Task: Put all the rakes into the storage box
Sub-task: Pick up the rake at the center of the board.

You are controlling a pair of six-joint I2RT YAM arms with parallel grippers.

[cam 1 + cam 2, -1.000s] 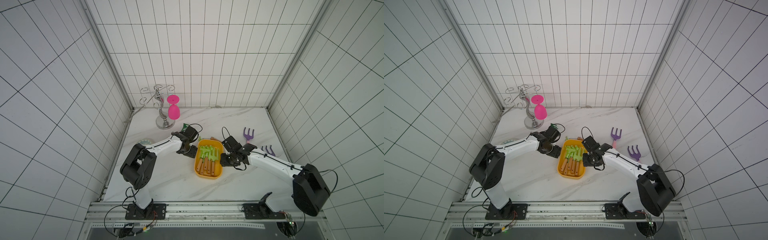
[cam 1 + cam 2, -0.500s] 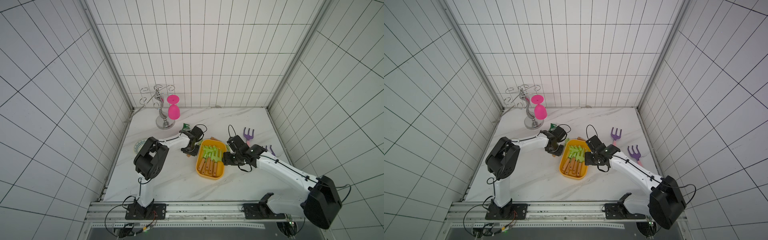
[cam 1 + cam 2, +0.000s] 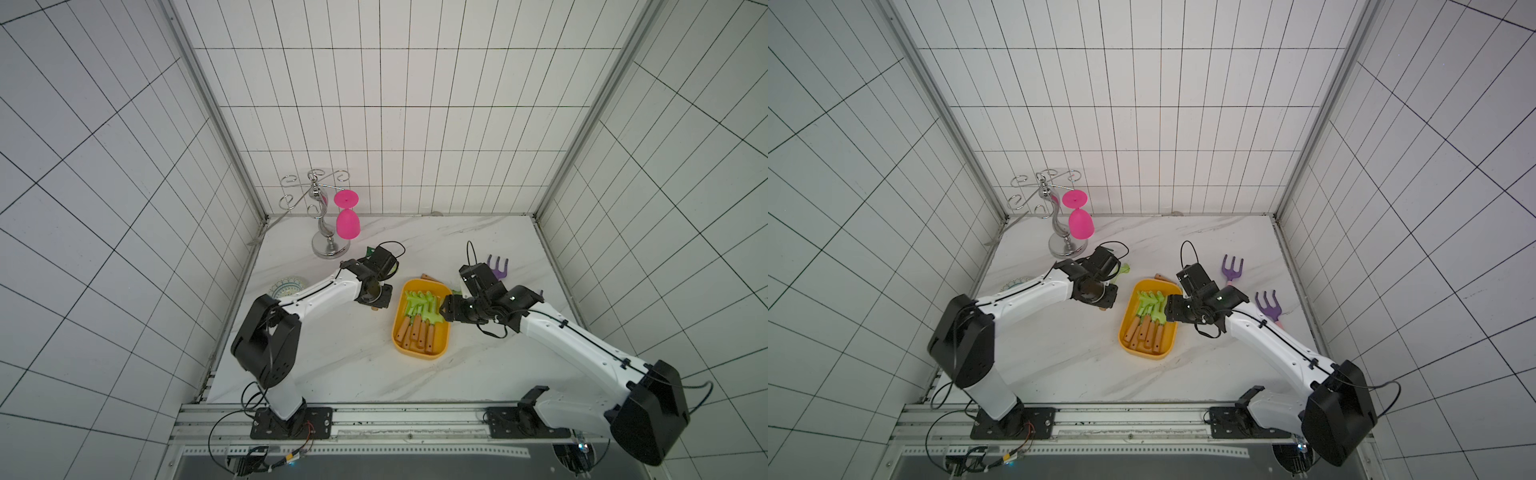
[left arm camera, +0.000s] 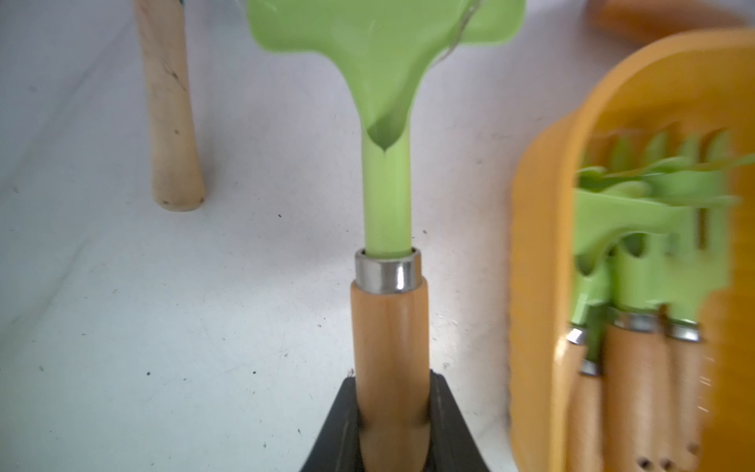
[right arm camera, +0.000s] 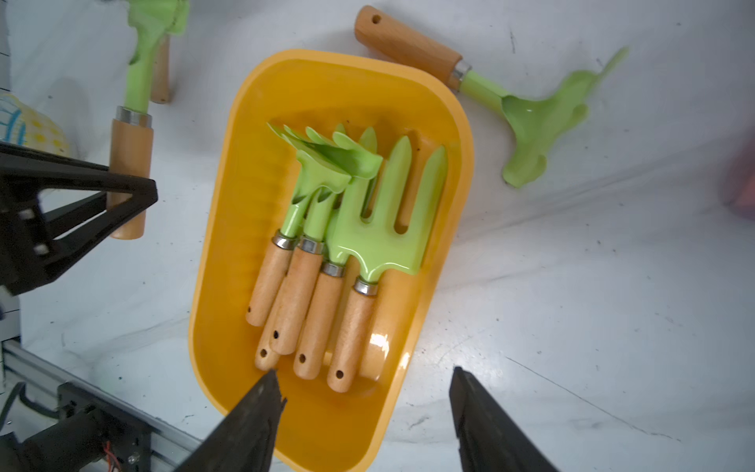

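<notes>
**Desk:** What has the left gripper (image 4: 392, 412) got?

**Photographer:** Its jaws are clamped on the wooden handle of a green rake (image 4: 386, 196), which lies on the marble table (image 3: 332, 365) just beside the box (image 3: 419, 353), outside its rim. A second wooden handle (image 4: 169, 106) lies on the table near it.

**Desk:** And the right gripper (image 5: 363, 408)?

**Photographer:** Its jaws stand apart with nothing between them, above one end of the box, near the handle ends.

**Desk:** What is in the box?

**Photographer:** Several green tools (image 5: 351, 196) with wooden handles, packed side by side, heads toward the far end. Another green tool (image 5: 527, 114) lies on the table just beyond that end.

**Desk:** Anything else on the table?

**Photographer:** Two purple rakes (image 3: 1231, 268) by the right arm, a pink glass (image 3: 347, 222) hanging upside down on a chrome rack (image 3: 328, 245), and a patterned plate (image 3: 286, 286) by the left wall.
</notes>
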